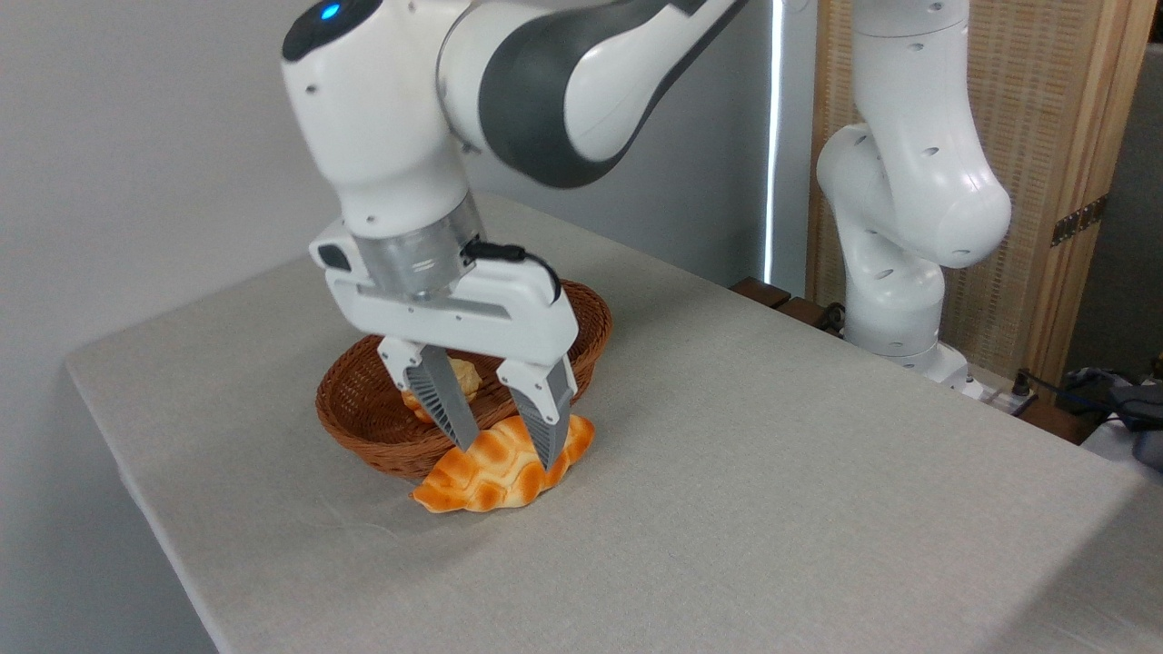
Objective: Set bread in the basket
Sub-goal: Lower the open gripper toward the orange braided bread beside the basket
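Note:
The bread [480, 481], a glossy orange-golden braided loaf, lies on the table against the front wall of the basket [363, 434]. The basket is an oval reddish-brown wicker one, mostly behind my hand. My gripper [509, 454] points down over the loaf's middle and is open wide. One finger stands at the loaf's back edge by the basket and the other at its front right side. The loaf rests on the cloth. Whether the pads touch it I cannot tell.
A small pale bun [465, 374] sits inside the basket, partly hidden by my fingers. The grey cloth-covered table [772, 472] extends to the right and front. The arm's white base [895, 300] stands at the back right edge.

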Motion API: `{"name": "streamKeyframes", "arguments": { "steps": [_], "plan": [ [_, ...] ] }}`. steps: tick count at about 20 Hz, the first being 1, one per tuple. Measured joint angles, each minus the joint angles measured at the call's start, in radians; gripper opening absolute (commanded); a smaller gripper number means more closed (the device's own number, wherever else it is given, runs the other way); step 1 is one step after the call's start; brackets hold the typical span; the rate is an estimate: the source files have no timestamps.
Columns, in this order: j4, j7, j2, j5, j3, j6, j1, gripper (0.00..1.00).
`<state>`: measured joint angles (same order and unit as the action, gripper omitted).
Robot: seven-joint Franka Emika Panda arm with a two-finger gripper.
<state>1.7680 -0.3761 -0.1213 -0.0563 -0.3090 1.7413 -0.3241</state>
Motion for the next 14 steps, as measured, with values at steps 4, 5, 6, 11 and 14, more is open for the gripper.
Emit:
{"name": "streamKeyframes", "arguments": {
  "steps": [4, 5, 6, 11, 14],
  "plan": [
    [-0.015, 0.037, -0.024, 0.0, 0.0, 0.021, 0.0, 1.0],
    [-0.015, 0.049, -0.026, -0.003, 0.001, 0.05, 0.0, 1.0],
    [-0.015, 0.062, -0.029, -0.01, 0.001, 0.075, 0.0, 1.0],
    [-0.015, 0.081, -0.061, -0.025, 0.006, 0.11, -0.001, 1.0],
    [-0.015, 0.087, -0.09, -0.027, 0.038, 0.158, -0.001, 1.0]
  ]
}}
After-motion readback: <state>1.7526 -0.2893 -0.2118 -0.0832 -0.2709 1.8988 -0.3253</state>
